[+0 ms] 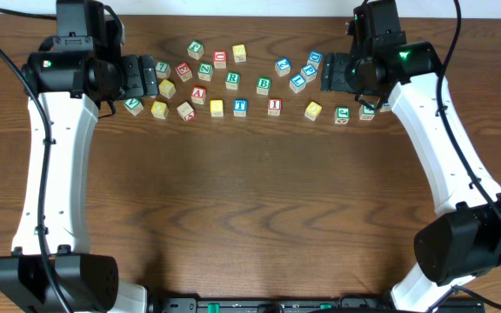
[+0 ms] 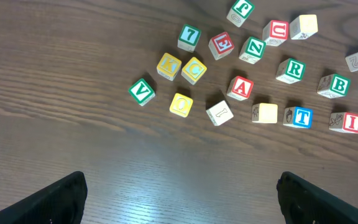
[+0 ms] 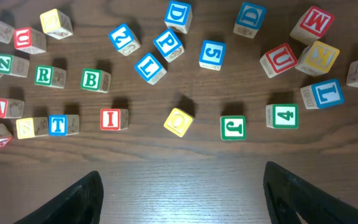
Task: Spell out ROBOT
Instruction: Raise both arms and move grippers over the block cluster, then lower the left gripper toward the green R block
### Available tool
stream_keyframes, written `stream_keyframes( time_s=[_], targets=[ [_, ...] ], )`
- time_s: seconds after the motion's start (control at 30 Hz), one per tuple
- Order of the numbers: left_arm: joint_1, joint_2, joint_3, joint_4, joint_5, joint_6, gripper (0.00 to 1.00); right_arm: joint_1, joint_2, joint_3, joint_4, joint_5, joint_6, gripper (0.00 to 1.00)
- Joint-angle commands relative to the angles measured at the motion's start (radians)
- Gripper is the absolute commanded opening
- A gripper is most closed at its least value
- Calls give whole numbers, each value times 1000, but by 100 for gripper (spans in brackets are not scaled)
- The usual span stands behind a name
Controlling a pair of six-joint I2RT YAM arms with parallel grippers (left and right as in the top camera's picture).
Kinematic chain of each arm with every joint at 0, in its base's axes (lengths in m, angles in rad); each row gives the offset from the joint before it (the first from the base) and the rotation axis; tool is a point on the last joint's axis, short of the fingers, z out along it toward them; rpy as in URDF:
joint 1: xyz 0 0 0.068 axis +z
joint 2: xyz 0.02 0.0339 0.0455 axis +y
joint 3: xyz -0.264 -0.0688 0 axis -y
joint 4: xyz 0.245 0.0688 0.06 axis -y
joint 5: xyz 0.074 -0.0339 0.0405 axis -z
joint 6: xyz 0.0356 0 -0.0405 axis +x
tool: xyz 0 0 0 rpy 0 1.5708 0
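Observation:
The letter cubes lie scattered along the far side of the table. A green R (image 1: pixel 232 79) and a green B (image 1: pixel 263 84) sit mid-row, with a blue T (image 1: pixel 240 106) in front of them. One yellow O (image 1: pixel 159 109) lies at the left and another yellow O (image 1: pixel 313 110) at the right. In the left wrist view I see the R (image 2: pixel 290 70), B (image 2: pixel 334 85), T (image 2: pixel 299 116) and O (image 2: pixel 181 104). The right wrist view shows the R (image 3: pixel 47 75), B (image 3: pixel 94 79), T (image 3: pixel 61 124) and O (image 3: pixel 178 121). My left gripper (image 2: pixel 182 199) and right gripper (image 3: pixel 182 190) both hover open and empty, short of the cubes.
A red A (image 1: pixel 198 94) and a red I (image 1: pixel 274 106) lie among the task cubes, and a plain yellow cube (image 1: pixel 217 108) sits just left of the T. Several blue cubes (image 1: pixel 298 82) cluster by the right gripper (image 1: pixel 326 74). Green and yellow cubes sit near the left gripper (image 1: pixel 150 76).

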Motion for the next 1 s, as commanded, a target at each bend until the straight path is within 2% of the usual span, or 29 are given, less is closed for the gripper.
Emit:
stream_keyframes(
  time_s=[0.0,0.27,0.6,0.67,0.97],
  targets=[
    [-6,8,-8,1,-12,-5,96,7,26,6,-2,9,37,78],
    [-87,53,-8,52,-13,-16,96,8,39,6,-3,6,37,79],
    [-167,159,-8,150,-13,-127,95,8,39,6,-12,7,36,83],
    [-185,174,-8,178,-13,-149,92,8,39,6,-13,7,36,83],
    [-246,242,-8,248,-13,-190,91,9,39,6,-26,6,35,93]
  ],
)
